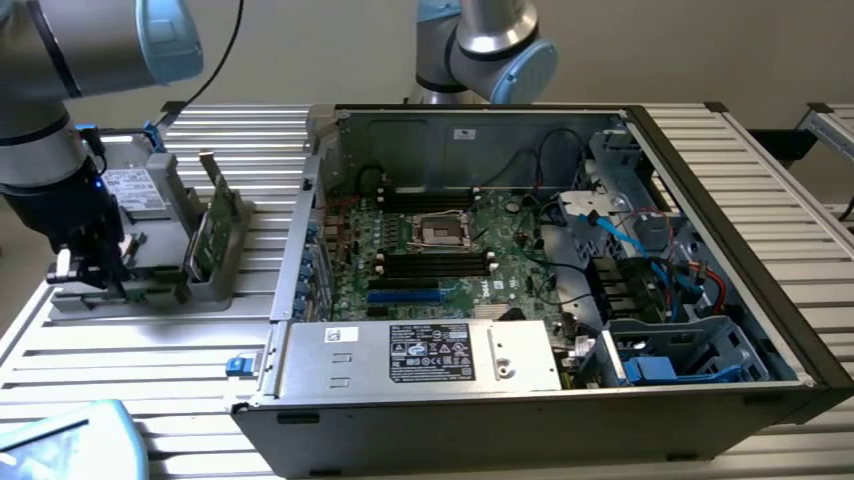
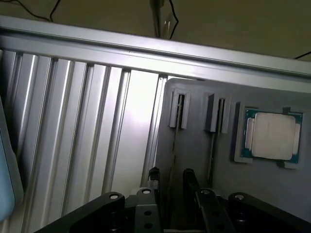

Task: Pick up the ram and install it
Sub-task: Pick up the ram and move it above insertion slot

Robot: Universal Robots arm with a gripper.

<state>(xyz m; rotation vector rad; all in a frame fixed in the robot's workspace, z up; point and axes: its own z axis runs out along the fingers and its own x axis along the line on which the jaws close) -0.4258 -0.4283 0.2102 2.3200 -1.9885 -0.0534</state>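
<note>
The exterior view looks down at a slant from above and some way off, taking in the whole open computer case [image 1: 507, 440] and the slatted table [image 1: 134, 350]. My wrist view faces down past my gripper [image 2: 171, 174], close over the grey holder [image 2: 272, 194]. Both views share that holder and the table slats.

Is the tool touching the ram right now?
Apart. The wrist view shows the open tool straddling the edge-on ram, grey fixture visible on both sides.

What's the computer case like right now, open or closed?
Open: the computer case has no side panel on, and the motherboard shows inside.
</note>
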